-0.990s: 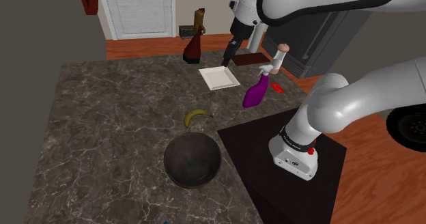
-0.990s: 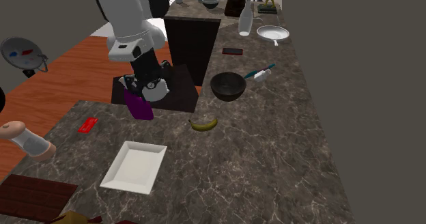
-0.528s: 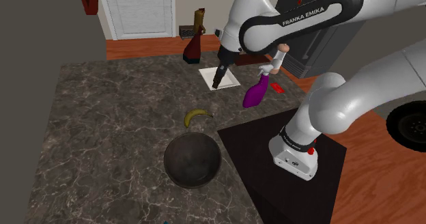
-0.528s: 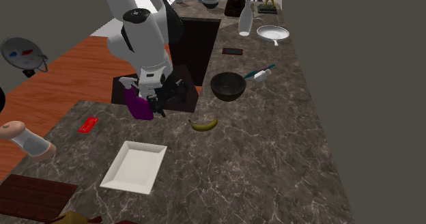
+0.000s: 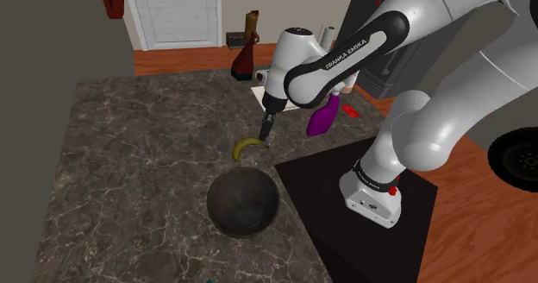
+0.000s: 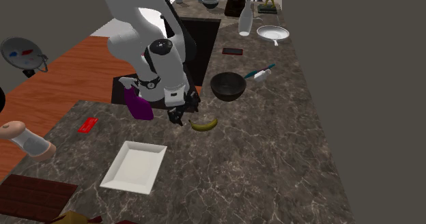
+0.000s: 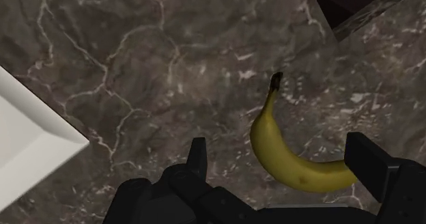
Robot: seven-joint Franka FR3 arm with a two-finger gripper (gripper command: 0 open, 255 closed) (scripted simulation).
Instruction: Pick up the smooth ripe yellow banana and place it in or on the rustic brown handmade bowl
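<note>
A yellow banana (image 5: 247,147) lies on the dark marble counter (image 5: 129,152), just beyond the dark brown bowl (image 5: 243,202) in the shoulder view. My black gripper (image 5: 265,135) hangs low over the banana's stem end, pointing down. In the wrist view the fingers (image 7: 197,158) stand apart, and the banana (image 7: 287,154) lies beneath the gap, closer to the right-hand finger and not clasped. The second exterior view has the gripper (image 6: 179,115) just left of the banana (image 6: 204,124), and the bowl (image 6: 228,86) farther back.
A white square plate (image 6: 134,166) lies nearer the camera than the banana in the second exterior view. Beside the arm stands a purple spray bottle (image 5: 324,116), and the black stand (image 5: 345,204) borders the bowl. Farther off are a red card (image 6: 87,125) and a white pan (image 6: 273,33).
The arm has swung down from above the white plate toward the banana. The gripper now hangs low over the banana's stem end. The banana and bowl have not moved.
</note>
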